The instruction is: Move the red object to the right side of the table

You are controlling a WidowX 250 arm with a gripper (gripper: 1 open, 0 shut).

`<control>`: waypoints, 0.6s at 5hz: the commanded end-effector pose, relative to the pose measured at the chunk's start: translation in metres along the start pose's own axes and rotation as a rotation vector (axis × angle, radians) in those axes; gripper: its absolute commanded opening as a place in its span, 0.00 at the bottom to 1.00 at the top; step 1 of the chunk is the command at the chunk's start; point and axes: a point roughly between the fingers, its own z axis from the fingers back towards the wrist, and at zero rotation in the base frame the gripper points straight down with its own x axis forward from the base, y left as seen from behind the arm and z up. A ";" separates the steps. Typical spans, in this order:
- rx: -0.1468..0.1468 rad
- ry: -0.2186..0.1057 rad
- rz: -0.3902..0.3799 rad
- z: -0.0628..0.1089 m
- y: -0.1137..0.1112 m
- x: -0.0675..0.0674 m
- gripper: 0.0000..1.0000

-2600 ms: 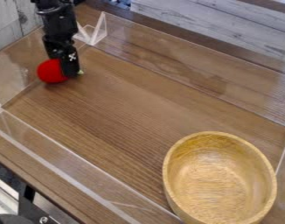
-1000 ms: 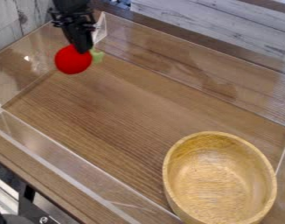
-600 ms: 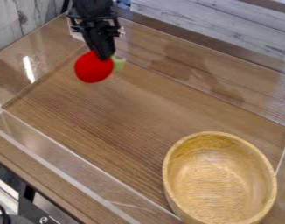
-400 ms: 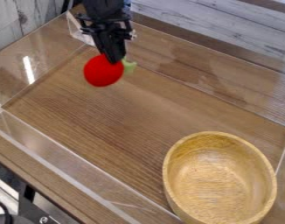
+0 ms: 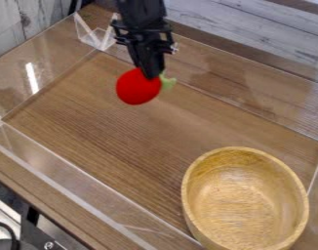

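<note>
Shifted right since last frame, red object (image 5: 139, 87) now lifted over table (image 5: 109, 137) centre-far, gripper (image 5: 151, 70) pinching its top from above, green tip poking right, wooden bowl (image 5: 245, 201) near-right, well apart.

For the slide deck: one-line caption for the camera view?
Gripper shut on the red object, held above the table, wooden bowl at lower right.

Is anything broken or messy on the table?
No, nothing stands out. The gripper holds the red strawberry toy above the table, and the wooden bowl sits upright and empty near the front right corner.
</note>
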 end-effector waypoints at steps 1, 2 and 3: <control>0.011 -0.015 -0.095 0.006 -0.010 0.015 0.00; -0.001 0.016 -0.179 -0.003 -0.017 0.022 0.00; -0.015 0.028 -0.207 -0.030 -0.019 0.027 0.00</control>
